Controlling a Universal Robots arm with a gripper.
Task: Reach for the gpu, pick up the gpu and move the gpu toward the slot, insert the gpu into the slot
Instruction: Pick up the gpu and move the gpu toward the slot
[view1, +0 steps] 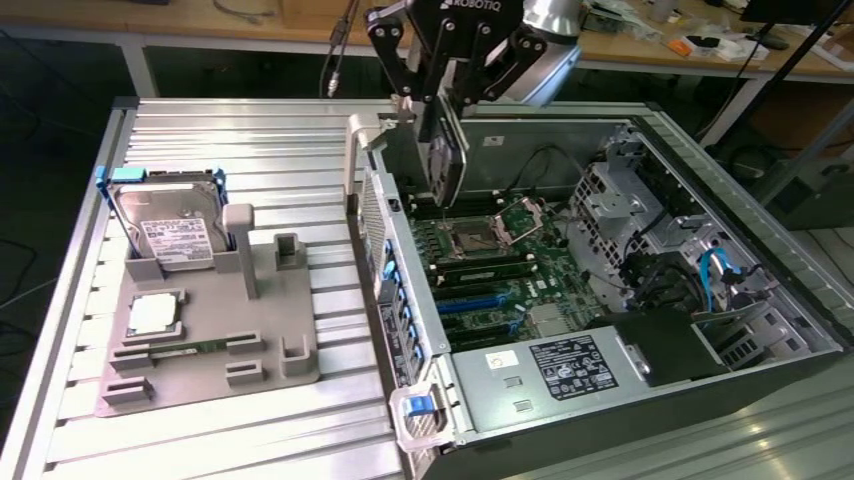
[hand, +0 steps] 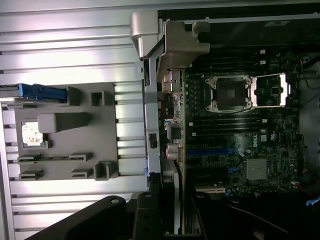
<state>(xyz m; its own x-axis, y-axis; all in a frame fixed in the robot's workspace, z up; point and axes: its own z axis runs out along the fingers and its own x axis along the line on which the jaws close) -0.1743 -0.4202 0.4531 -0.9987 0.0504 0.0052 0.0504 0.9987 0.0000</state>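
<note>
My gripper (view1: 442, 112) hangs over the open computer case and is shut on the gpu (view1: 446, 165), a thin dark card held on edge above the green motherboard (view1: 494, 275). The card's lower edge is over the board's far part, near the processor socket (view1: 475, 238). The slot (view1: 475, 300), a long blue strip, lies on the board nearer the camera, apart from the card. In the wrist view the gpu (hand: 178, 115) shows edge-on with its silvery bracket (hand: 176, 42) at the far end, running out from the gripper (hand: 169, 205). The blue slot (hand: 210, 151) lies beside it.
A grey fixture (view1: 200, 330) on the slatted table holds a hard drive (view1: 167, 228) and a small silver chip (view1: 154, 312). The case wall (view1: 380, 250) stands between fixture and motherboard. A power supply (view1: 567, 365), drive cages (view1: 627, 200) and cables crowd the case's near and right parts.
</note>
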